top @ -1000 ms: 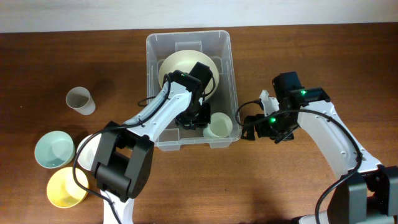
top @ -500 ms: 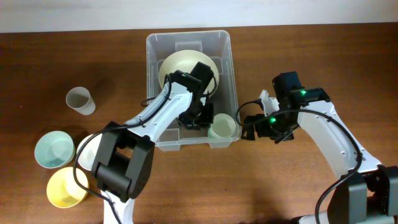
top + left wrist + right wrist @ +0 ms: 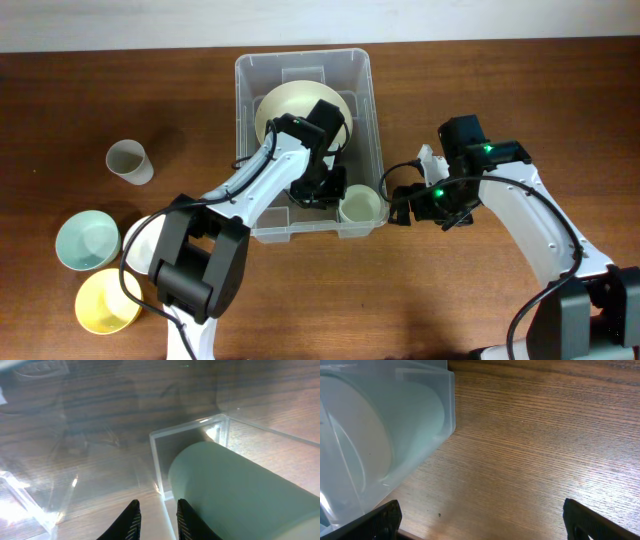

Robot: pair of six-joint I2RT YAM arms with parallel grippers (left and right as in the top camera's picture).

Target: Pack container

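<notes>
Top centre, clear rectangular container (image 3: 300, 62), rounded corners, moulded ridges

The clear container's (image 3: 380, 435) rounded corner fills the left, a pale green cup (image 3: 422, 407) showing through its wall. The right gripper's (image 3: 490, 522) fingers (image 3: 382, 519) stand spread wide over the wooden table (image 3: 535, 445).

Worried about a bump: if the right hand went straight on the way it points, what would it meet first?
Most likely the bare wooden table, since the open right hand tilts down at it. The container has its corner just left of that line; depth is unclear.
</notes>
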